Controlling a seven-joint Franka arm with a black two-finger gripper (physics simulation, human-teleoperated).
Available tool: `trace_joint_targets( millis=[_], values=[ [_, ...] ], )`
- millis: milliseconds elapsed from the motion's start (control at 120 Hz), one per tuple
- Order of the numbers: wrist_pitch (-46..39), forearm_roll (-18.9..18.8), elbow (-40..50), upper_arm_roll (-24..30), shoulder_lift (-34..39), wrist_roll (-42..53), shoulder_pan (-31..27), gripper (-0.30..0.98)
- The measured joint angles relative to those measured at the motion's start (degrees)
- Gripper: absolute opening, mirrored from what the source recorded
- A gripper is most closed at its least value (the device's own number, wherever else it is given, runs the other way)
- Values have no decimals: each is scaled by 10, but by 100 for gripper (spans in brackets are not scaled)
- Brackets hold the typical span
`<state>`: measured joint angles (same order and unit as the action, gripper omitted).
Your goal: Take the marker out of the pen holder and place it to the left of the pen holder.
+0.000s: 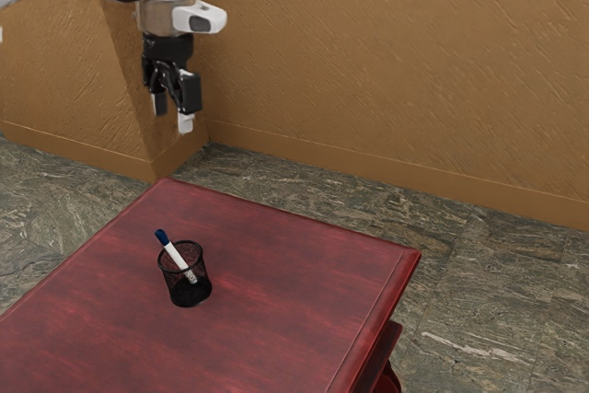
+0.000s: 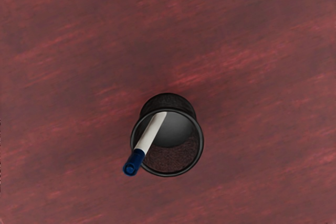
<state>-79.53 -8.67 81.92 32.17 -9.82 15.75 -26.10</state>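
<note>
In the exterior view my gripper (image 1: 173, 117) hangs high above the table, well over the pen holder, its two fingers apart with nothing between them. The black mesh pen holder (image 1: 190, 294) stands upright on the red table. A white marker (image 1: 175, 253) with a dark blue cap leans inside it, the capped end sticking out over the rim toward the exterior view's upper left. From the wrist view, the marker (image 2: 150, 132) rests across the rim of the pen holder (image 2: 201, 141), blue end outside; its lower end is inside the holder.
The red wooden table (image 1: 304, 273) has an edge toward the exterior view's right, with part of its lower frame showing beneath. A brown wall (image 1: 396, 71) rises behind, and grey stone floor (image 1: 497, 292) surrounds the table.
</note>
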Motion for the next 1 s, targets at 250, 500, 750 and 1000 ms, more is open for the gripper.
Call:
trace_joint_targets(
  millis=[250,500,750,1000],
  values=[
    [-5,10,9,-31,-65,58,-6,66],
    [7,58,13,-87,-162,95,-19,68],
    [52,28,15,-88,-212,103,0,68],
    [75,-1,32,-88,-243,87,23,69]
  ],
)
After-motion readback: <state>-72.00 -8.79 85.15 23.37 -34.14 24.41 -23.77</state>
